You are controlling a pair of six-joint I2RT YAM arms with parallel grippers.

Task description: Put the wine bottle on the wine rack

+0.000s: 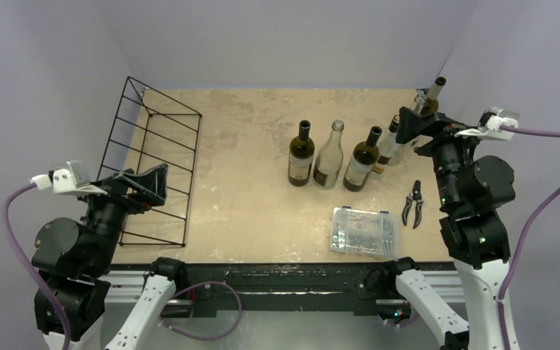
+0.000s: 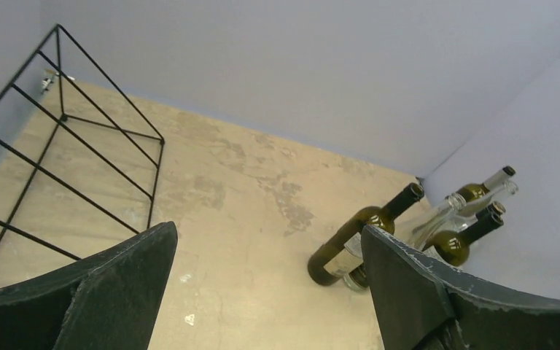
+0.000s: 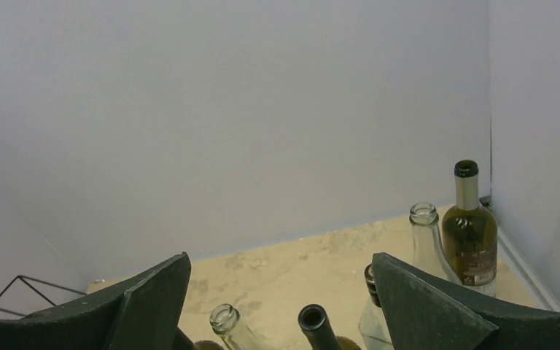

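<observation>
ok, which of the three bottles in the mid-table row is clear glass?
The middle bottle: see-through glass. The rack-side bottle and the pruner-side bottle flanking it are dark.

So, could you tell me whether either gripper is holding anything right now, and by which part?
Nothing is held: the left gripper and the right gripper are both open, with nothing between their fingers.

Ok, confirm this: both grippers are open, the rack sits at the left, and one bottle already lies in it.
No bottle lies in it: the top view shows the rack empty, the bottles all standing to its right. The left gripper and right gripper are open, and the rack sits at the left.
</observation>
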